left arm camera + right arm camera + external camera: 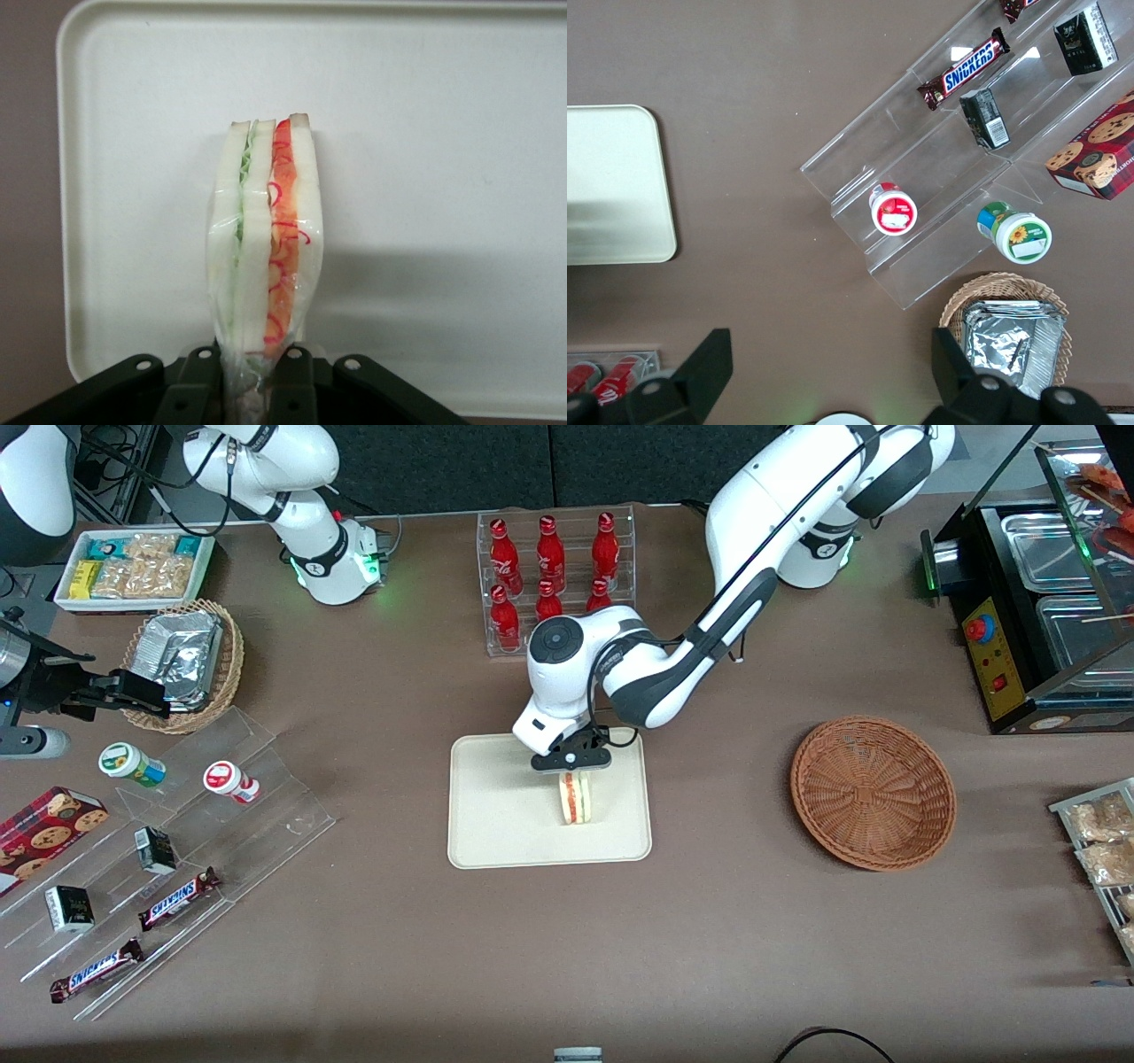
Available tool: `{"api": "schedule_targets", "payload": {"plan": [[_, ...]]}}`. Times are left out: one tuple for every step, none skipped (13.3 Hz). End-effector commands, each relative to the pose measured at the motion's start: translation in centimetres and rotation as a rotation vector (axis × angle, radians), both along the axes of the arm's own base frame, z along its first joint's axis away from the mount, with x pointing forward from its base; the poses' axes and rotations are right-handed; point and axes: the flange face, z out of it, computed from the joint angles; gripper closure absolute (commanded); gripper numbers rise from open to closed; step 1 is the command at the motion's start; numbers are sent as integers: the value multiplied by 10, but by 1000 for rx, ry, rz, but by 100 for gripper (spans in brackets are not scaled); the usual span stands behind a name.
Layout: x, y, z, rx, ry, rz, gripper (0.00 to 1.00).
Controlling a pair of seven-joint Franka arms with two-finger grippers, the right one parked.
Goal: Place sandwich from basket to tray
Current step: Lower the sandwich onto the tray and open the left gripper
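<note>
The sandwich (577, 799) is a plastic-wrapped wedge of pale bread with red-orange and green filling; it stands on edge on the cream tray (496, 824). My left gripper (571, 769) is directly over it and shut on the wrapped top of the sandwich. In the left wrist view the sandwich (264, 248) rises from between the black fingers (292, 381) with the tray (443, 133) beneath it. The reddish-brown wicker basket (873, 791) sits toward the working arm's end of the table and holds nothing.
A clear rack of red bottles (554, 571) stands farther from the front camera than the tray. A clear stepped display (168, 850) with snacks, a tan basket with a foil pack (183, 662) and a white snack tub (133, 567) lie toward the parked arm's end. A black appliance (1036, 602) stands near the basket.
</note>
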Motion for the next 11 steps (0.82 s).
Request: {"api": "schedule_targets", "payload": {"plan": [[0, -11, -7, -3, -41, -16, 80], [1, -12, -7, -18, -47, -18, 79], [1, -12, -7, -20, -47, -19, 55], [2, -11, -7, -21, -45, -13, 5], [8, -8, -2, -29, -43, 3, 0], [14, -3, 3, -29, -46, 16, 0], [16, -1, 9, -24, -50, 19, 0], [16, -1, 22, -21, -60, 22, 0], [18, 1, 39, -19, -76, 41, 0], [18, 3, 64, -21, -88, 83, 0], [20, 5, 94, -28, -95, 122, 0]]}}
